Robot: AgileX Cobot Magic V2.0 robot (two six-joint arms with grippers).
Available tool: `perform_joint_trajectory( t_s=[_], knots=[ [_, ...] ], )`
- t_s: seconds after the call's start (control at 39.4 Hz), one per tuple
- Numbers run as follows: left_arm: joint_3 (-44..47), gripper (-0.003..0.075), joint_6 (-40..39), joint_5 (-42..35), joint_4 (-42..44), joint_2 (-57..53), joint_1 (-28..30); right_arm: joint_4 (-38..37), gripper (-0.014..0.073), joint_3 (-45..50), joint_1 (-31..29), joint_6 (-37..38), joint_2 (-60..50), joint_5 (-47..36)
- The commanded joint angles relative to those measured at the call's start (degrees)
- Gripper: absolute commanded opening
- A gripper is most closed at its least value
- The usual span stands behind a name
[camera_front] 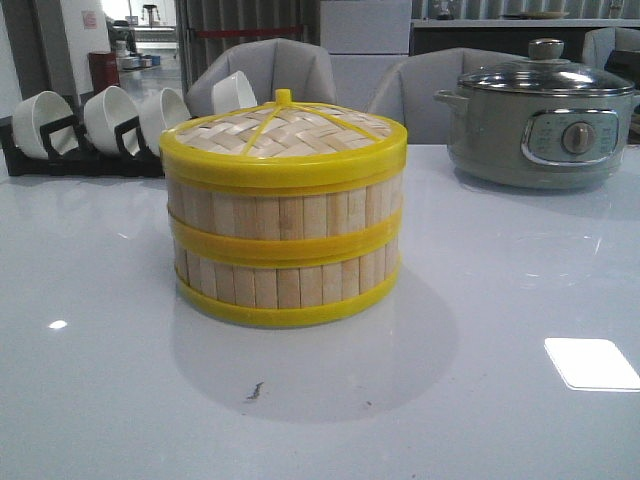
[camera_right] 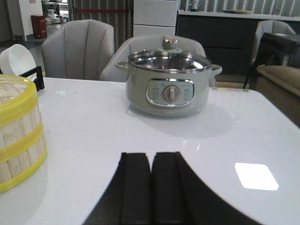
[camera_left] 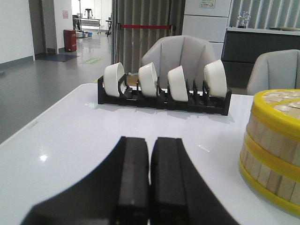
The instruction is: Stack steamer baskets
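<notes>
Only the two grippers showed of the robot, each seen from its own wrist camera. The left gripper (camera_left: 149,187) was matte black, with two flat rectangular fingers (camera_left: 133,178) whose edges were squared off. Behind the fingers the black body widened in smooth outward curves. The right gripper (camera_right: 151,192) looked the same: black, two blocky fingers (camera_right: 135,187) and a flared base. No cables, screws or markings were visible on either.
</notes>
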Motion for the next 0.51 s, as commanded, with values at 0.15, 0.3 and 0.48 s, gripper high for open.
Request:
perform_joint_trajectory(
  t_s=[0.15, 0.3, 0.48],
  knots=[
    [0.1, 0.0086, -0.07, -5.02, 0.13, -0.89, 0.13, 5.92, 0.0029, 4.39, -0.38, 2.47, -6.0, -3.27],
    [0.1, 0.0086, -0.07, -5.02, 0.13, -0.81, 0.13, 5.73, 0.0029, 4.39, -0.38, 2.47, -5.91, -3.42],
    [0.1, 0.0086, -0.07, -5.02, 0.13, -0.81, 0.13, 4.27, 0.0029, 4.39, -0.38, 2.41, -5.91, -3.13]
  ],
)
